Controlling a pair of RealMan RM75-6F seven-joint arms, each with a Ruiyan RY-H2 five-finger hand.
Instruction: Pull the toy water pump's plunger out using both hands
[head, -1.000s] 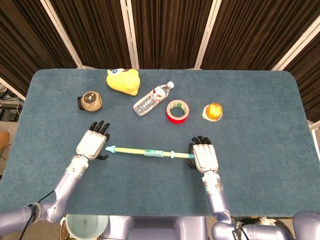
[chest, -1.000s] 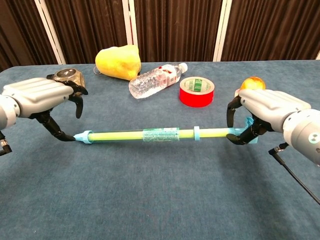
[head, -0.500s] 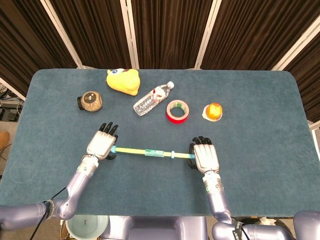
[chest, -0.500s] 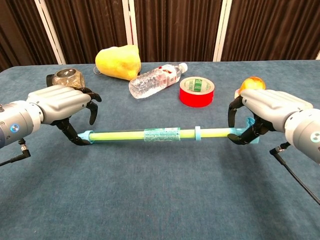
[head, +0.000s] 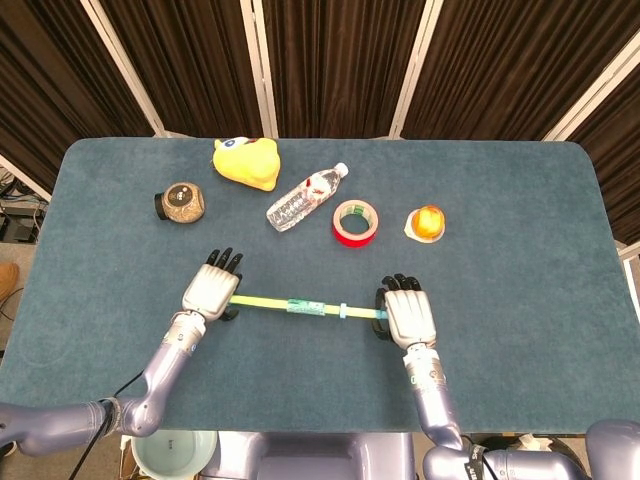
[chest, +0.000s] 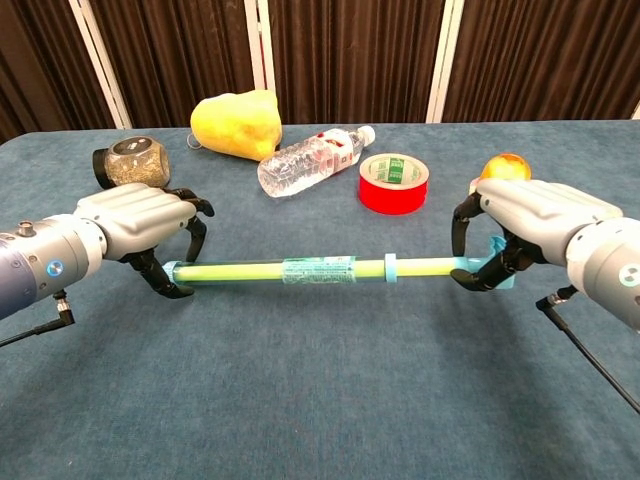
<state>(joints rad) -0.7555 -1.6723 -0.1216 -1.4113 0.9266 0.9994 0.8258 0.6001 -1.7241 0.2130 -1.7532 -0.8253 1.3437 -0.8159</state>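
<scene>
The toy water pump (head: 300, 306) (chest: 300, 268) is a thin yellow-green tube with pale blue fittings, lying left to right across the near middle of the table (head: 520, 280). My right hand (head: 408, 312) (chest: 530, 215) grips the blue plunger handle (chest: 492, 268) at its right end, fingers curled round it. My left hand (head: 210, 290) (chest: 135, 222) arches over the tube's left end. Its fingers hang behind the tube and the thumb lies in front and below, not visibly closed on it.
Along the far side lie a speckled round jar (head: 183, 201), a yellow plush toy (head: 247, 160), a clear water bottle (head: 305, 198), a red tape roll (head: 356, 222) and an orange fruit (head: 427, 222). A pale bowl (head: 175, 455) sits below the table's near edge.
My left hand has slid right along the table, from beside the tube's left tip to over that end. The right hand and the pump have hardly moved.
</scene>
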